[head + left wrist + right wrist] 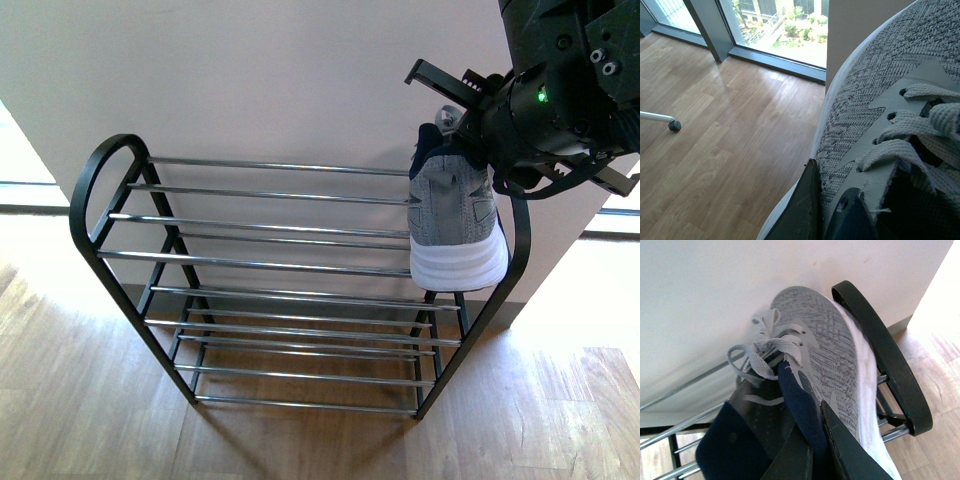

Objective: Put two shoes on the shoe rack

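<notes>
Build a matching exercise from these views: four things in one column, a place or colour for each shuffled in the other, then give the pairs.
1. shoe in right wrist view
2. shoe in left wrist view
3. shoe rack
4. caster wheel

A. on the floor, under a white leg
B. beside a black side loop
C. black frame, chrome bars
D. raised above the wood floor

Pairs: 1-B, 2-D, 3-C, 4-A

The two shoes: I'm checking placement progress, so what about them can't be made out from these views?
1. Left wrist view: the left-held shoe fills the right side of the frame, heel cut off; no rack shown, so its position is unknown.
2. Front view: the right arm covers the collar of the right-held shoe; whether it rests on the shoe rack bars is unclear.
3. Front view: left arm is out of frame.
</notes>
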